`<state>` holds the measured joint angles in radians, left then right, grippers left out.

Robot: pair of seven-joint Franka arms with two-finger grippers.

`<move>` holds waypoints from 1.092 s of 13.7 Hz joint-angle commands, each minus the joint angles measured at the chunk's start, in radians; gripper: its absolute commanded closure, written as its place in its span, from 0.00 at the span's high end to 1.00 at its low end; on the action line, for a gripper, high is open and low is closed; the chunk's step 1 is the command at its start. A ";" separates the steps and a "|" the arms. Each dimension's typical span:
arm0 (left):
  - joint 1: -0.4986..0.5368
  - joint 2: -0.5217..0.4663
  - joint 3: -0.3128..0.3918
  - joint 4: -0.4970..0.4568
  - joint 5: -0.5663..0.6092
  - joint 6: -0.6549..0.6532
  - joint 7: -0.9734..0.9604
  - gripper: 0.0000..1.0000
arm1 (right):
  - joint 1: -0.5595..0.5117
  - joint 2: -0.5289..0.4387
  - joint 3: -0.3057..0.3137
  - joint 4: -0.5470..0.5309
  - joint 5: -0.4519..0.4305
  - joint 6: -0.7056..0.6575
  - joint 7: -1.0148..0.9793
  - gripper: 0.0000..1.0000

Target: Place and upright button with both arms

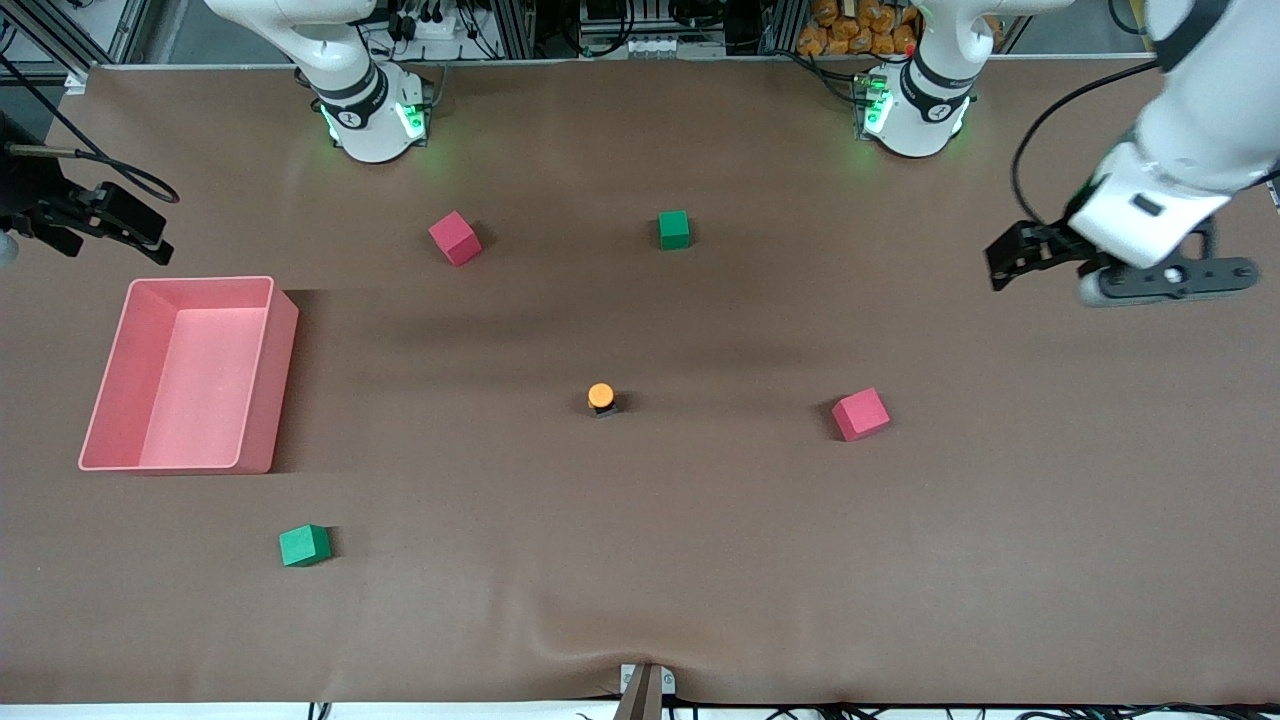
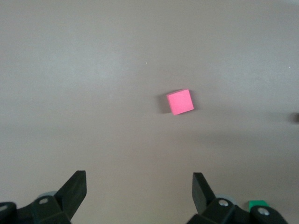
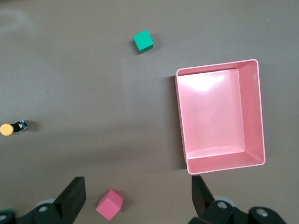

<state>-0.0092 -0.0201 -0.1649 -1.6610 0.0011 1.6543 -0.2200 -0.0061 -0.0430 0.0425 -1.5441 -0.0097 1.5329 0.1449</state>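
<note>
The button (image 1: 600,397) stands on the brown table near its middle, orange cap up on its black body. It also shows in the right wrist view (image 3: 11,128). My left gripper (image 1: 1003,262) hangs open and empty over the left arm's end of the table, well away from the button; its wrist view shows its fingers (image 2: 74,189) wide apart. My right gripper (image 1: 150,240) hangs open and empty over the right arm's end, above the table by the pink bin; its fingers (image 3: 74,192) are wide apart too.
A pink bin (image 1: 120,330) (image 3: 219,68) sits at the right arm's end. Pink cubes (image 1: 860,414) (image 1: 455,238) and green cubes (image 1: 674,229) (image 1: 304,545) lie scattered. One pink cube (image 2: 180,101) shows in the left wrist view; a pink cube (image 3: 110,204) and a green cube (image 3: 143,41) show in the right wrist view.
</note>
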 commanded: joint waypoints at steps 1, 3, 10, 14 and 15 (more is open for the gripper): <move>0.029 -0.046 -0.007 -0.040 -0.018 -0.010 0.080 1.00 | -0.002 0.006 -0.001 0.018 0.014 -0.014 -0.011 1.00; 0.031 -0.041 0.002 -0.022 -0.018 -0.024 0.137 1.00 | -0.003 0.006 -0.003 0.018 0.014 -0.014 -0.011 1.00; 0.061 -0.078 0.021 -0.003 -0.009 -0.079 0.123 1.00 | -0.003 0.006 -0.003 0.018 0.014 -0.020 -0.011 1.00; 0.063 -0.086 0.022 0.021 0.007 -0.096 0.137 1.00 | 0.000 0.006 -0.003 0.018 0.014 -0.022 -0.010 1.00; 0.063 -0.081 0.022 0.036 0.008 -0.096 0.139 1.00 | 0.002 0.006 -0.003 0.018 0.014 -0.020 -0.010 1.00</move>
<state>0.0472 -0.0957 -0.1383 -1.6528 -0.0030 1.5816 -0.1043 -0.0062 -0.0430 0.0417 -1.5441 -0.0097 1.5256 0.1449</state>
